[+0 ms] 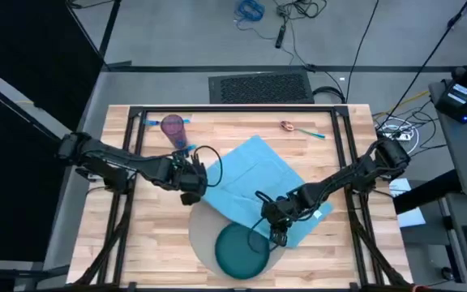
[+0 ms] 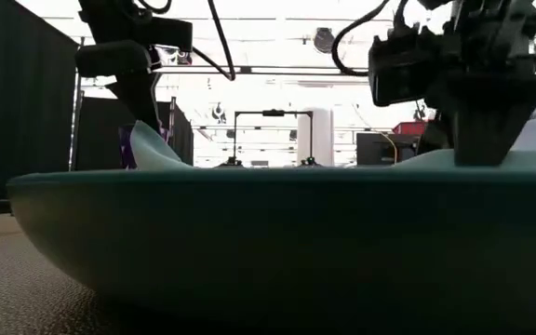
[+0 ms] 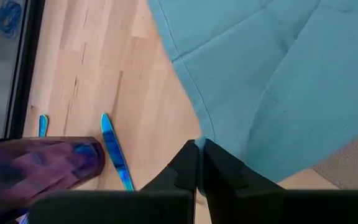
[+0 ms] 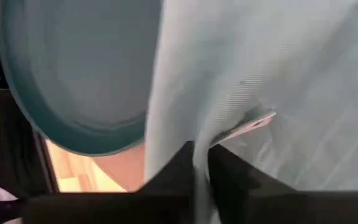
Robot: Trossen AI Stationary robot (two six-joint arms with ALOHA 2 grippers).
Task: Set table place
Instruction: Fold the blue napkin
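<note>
The grey placemat (image 1: 203, 229) is lying mostly hidden: the light blue napkin (image 1: 254, 174) is draping over its far part and the dark teal plate (image 1: 242, 250) is sitting on its near part, so only a pale crescent beside the plate is showing in the high view. In the low view the plate is filling about the lower half of the picture and blocking the tabletop (image 1: 148, 235) behind it.

The left end effector (image 1: 191, 185) is clenched on the napkin's corner just left of the placemat, its fingers (image 3: 188, 171) pressing together with cloth between them. The right end effector (image 1: 280, 229) is grasping the napkin's edge just right of the plate; the fold is running between its fingers (image 4: 182, 163).

One plate, one napkin and one placemat are showing. Beyond the placemat, one purple cup (image 1: 173, 128) is standing with two blue utensil handles (image 3: 115, 151) beside it, and one spoon (image 1: 297, 128) is lying farther right.
</note>
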